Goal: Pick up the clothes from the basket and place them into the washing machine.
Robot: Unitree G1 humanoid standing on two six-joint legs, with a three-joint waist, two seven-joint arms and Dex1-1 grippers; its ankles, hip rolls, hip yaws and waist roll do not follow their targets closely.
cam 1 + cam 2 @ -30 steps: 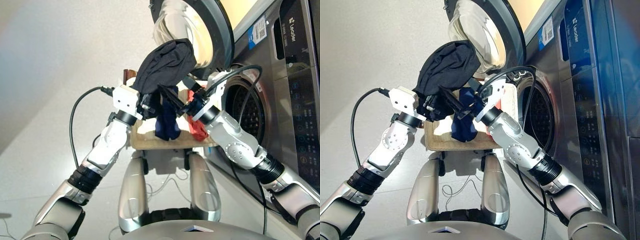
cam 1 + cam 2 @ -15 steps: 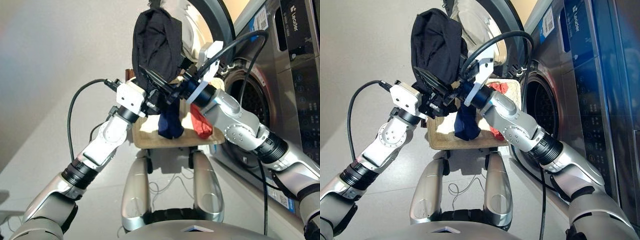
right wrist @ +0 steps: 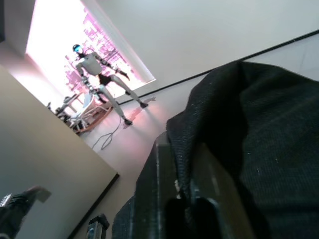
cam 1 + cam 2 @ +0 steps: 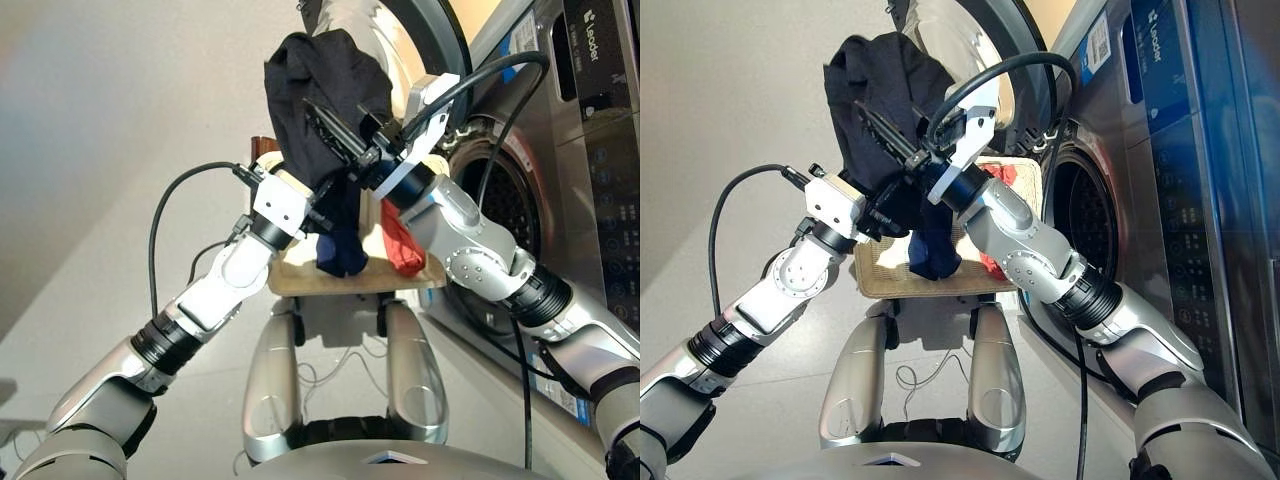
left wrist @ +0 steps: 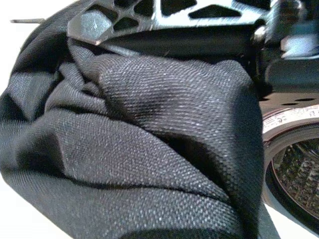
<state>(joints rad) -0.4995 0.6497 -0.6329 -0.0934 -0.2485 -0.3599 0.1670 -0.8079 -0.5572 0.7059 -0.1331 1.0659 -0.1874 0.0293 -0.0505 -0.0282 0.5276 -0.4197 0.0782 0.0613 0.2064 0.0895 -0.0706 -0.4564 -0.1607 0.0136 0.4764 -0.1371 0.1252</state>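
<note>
R gripper [image 4: 335,128] was clamped on black garment [image 4: 320,90], raised beside porthole door [image 4: 440,60]. L gripper [image 4: 322,215]: cloth hid it, can't tell. Navy [image 4: 342,250] & red [image 4: 400,245] pieces lay in basket [image 4: 300,280]. Best: swing black one right and low into drum [image 4: 500,220], clear rim before letting go.

The drum mouth [image 4: 495,215] of the washer [image 4: 580,150] stood open and free on the right. The open door [image 4: 400,40] hung above the basket [image 4: 300,280]. The black cloth [image 4: 320,90], raised between both arms, blocked the way over the basket.
</note>
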